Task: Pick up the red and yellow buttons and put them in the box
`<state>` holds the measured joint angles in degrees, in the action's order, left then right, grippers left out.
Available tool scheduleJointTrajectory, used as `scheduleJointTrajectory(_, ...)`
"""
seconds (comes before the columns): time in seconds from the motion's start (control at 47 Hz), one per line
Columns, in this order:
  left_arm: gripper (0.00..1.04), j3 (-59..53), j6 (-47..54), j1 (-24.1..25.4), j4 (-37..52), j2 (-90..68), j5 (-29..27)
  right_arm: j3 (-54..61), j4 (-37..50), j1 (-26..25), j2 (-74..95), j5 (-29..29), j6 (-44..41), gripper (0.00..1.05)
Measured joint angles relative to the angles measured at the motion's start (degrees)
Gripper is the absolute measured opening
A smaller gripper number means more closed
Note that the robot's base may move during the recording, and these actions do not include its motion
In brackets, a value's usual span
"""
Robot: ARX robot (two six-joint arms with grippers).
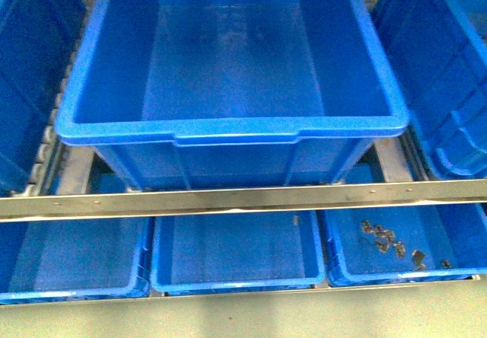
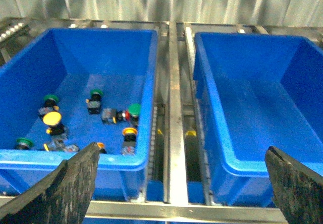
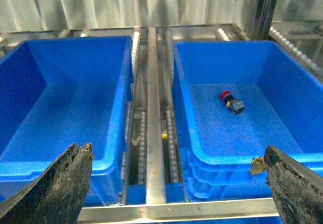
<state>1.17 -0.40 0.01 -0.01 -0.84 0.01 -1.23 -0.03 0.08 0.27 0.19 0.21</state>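
Left hand [image 2: 177, 183], right hand [image 3: 176, 186] both wide open, gripping nothing. Yellow button [image 2: 52, 118] in left crate [image 2: 75, 52]; red button [image 3: 225, 94] in right crate [image 3: 212, 62]. Box [image 1: 228, 129] between crates.

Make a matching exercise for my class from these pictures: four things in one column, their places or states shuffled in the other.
Things
1. red-capped button
2. largest yellow-capped button
3. small dark metal pieces
4. left gripper

Places or states
A. in the lower right tray of the front view
B. open, holding nothing
C. alone in a stacked crate
D. in a crate with green-capped switches

Pairs: 1-C, 2-D, 3-A, 4-B
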Motion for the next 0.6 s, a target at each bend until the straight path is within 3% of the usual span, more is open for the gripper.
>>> scheduleJointTrajectory(0.596, 0.97, 0.00, -0.02, -0.02, -0.04, 0.00, -0.42, 0.00, -0.04, -0.07, -0.04, -0.68, -0.04, 0.99)
